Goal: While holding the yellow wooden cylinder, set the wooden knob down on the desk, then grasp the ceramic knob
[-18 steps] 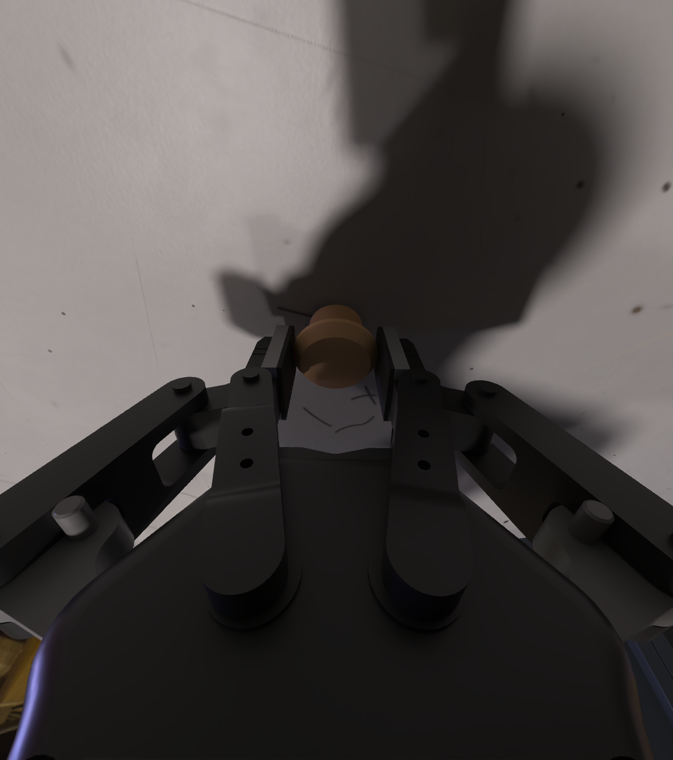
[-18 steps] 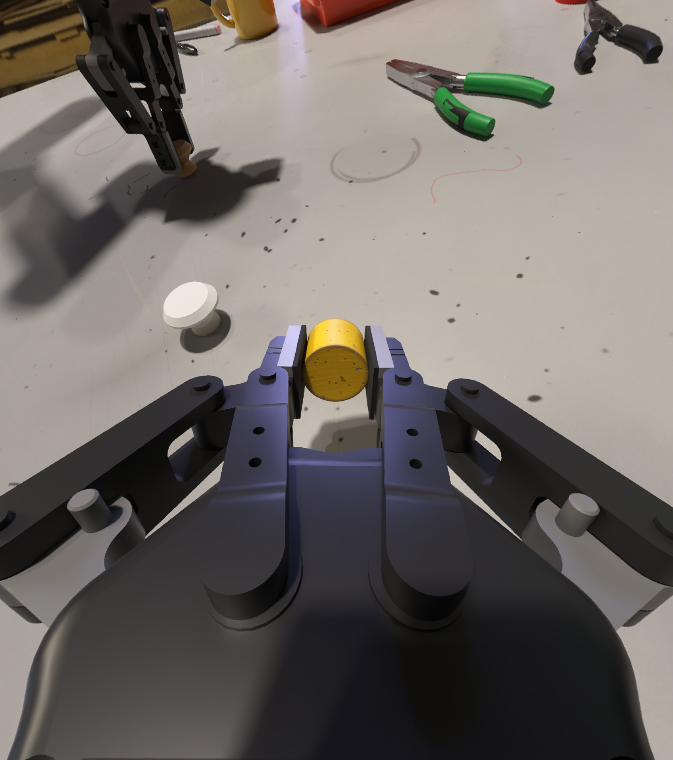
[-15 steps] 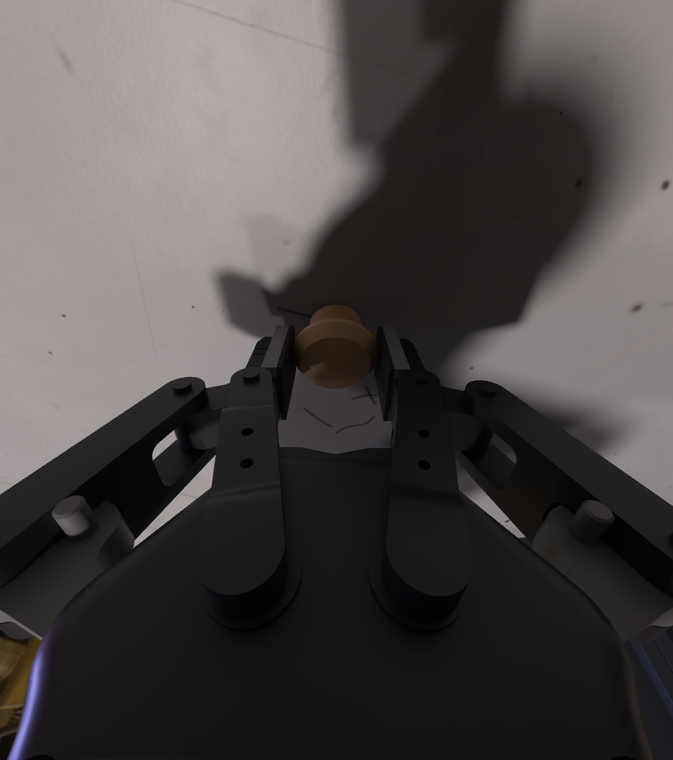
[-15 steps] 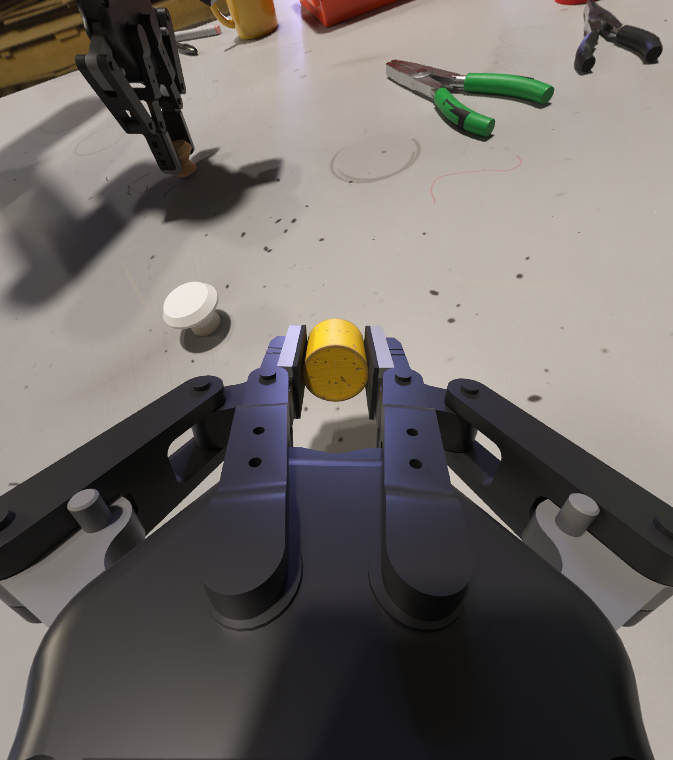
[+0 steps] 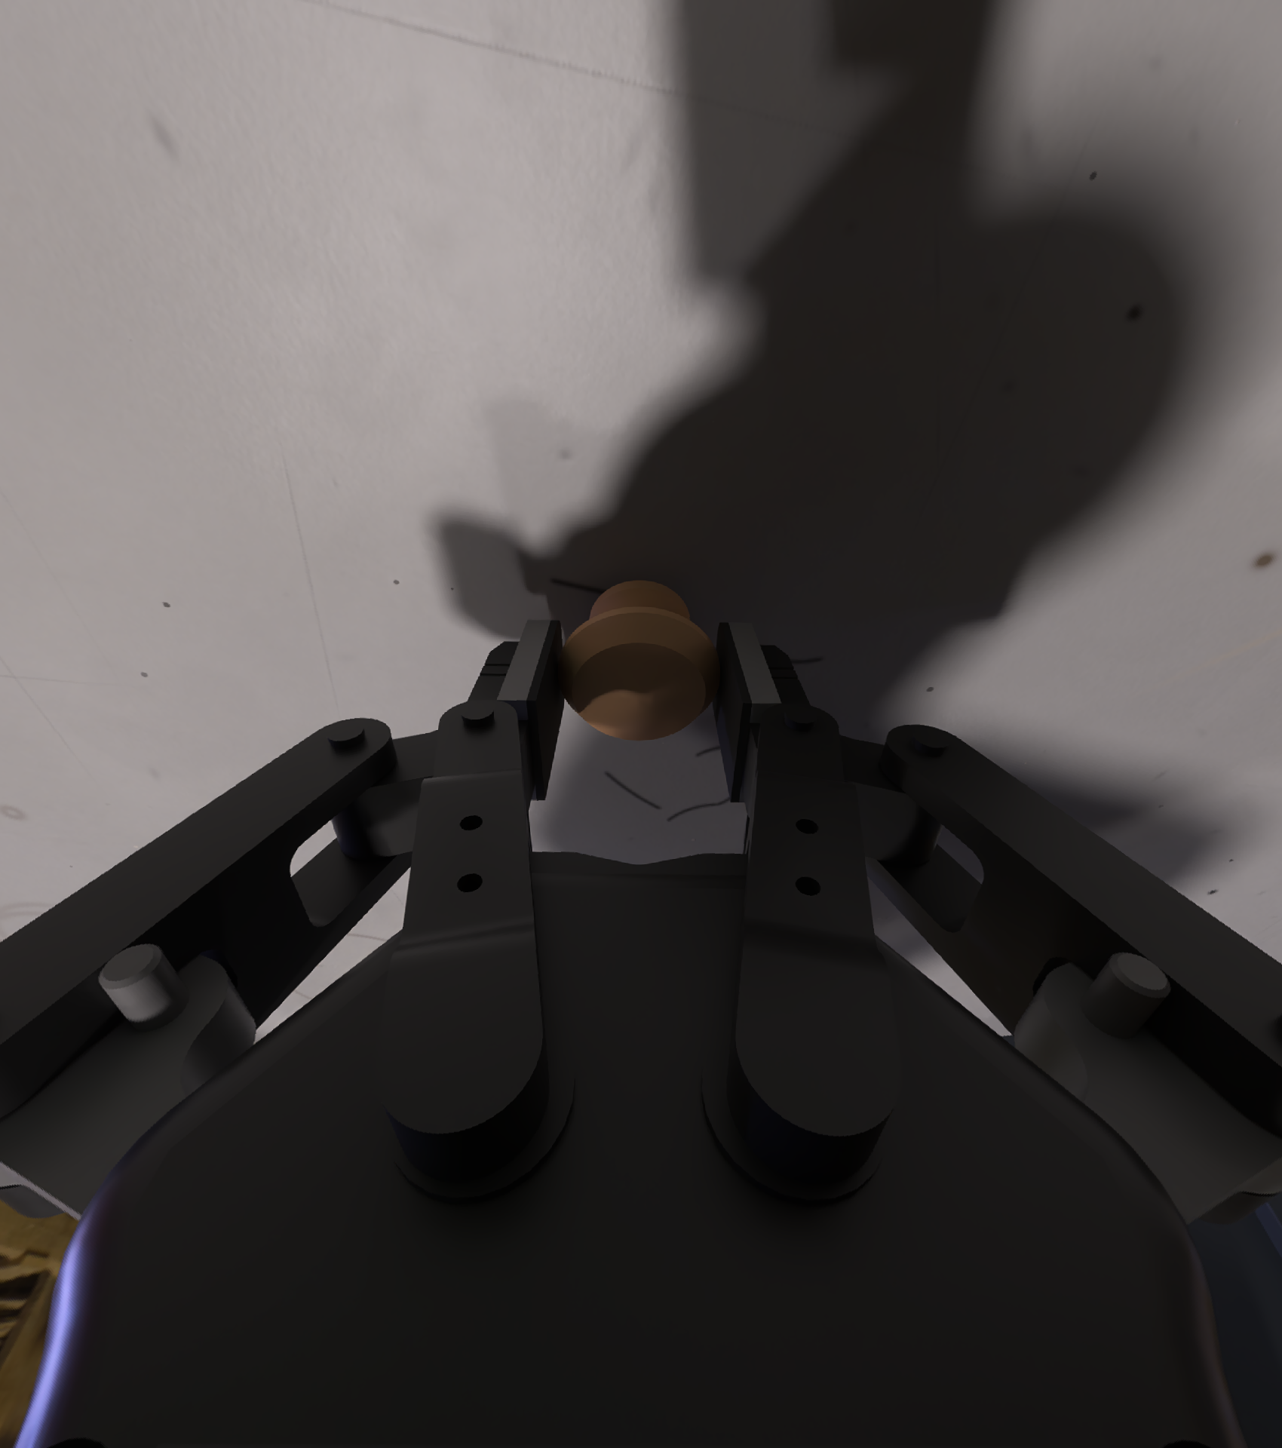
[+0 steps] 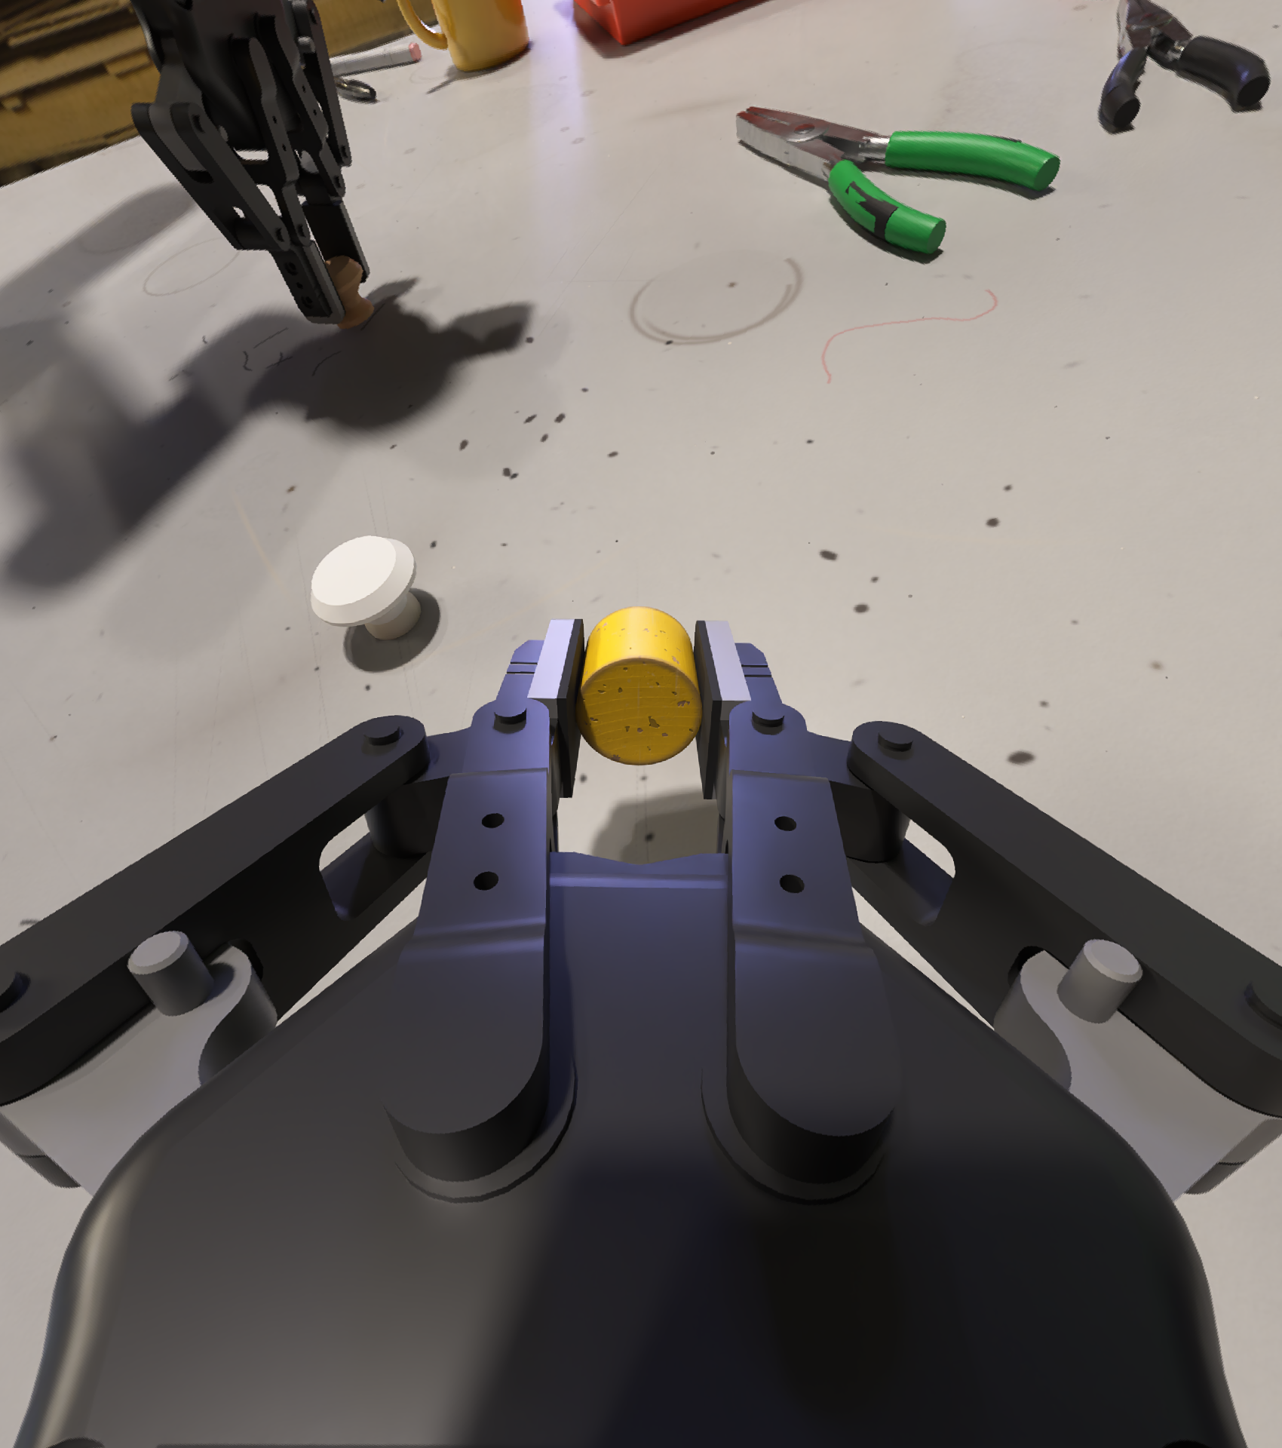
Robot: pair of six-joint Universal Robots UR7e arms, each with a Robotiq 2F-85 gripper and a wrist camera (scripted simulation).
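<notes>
My left gripper (image 5: 638,682) is shut on the brown wooden knob (image 5: 636,680), head toward the camera, stem pointing at the grey desk (image 5: 230,392). In the right wrist view this gripper (image 6: 336,286) stands at the far left with the wooden knob (image 6: 350,302) at or just above the desk surface, meeting its shadow. My right gripper (image 6: 638,689) is shut on the yellow wooden cylinder (image 6: 639,689) and holds it above the desk. The white ceramic knob (image 6: 365,584) lies on the desk, left of my right gripper's fingertips and apart from them.
Green-handled pliers (image 6: 896,168) lie at the back right, a black-handled tool (image 6: 1186,63) farther right. A yellow mug (image 6: 477,27), a red object (image 6: 653,16) and a pen (image 6: 375,59) sit at the back edge. A brown wooden surface (image 6: 3,86) lies beyond the desk's left corner.
</notes>
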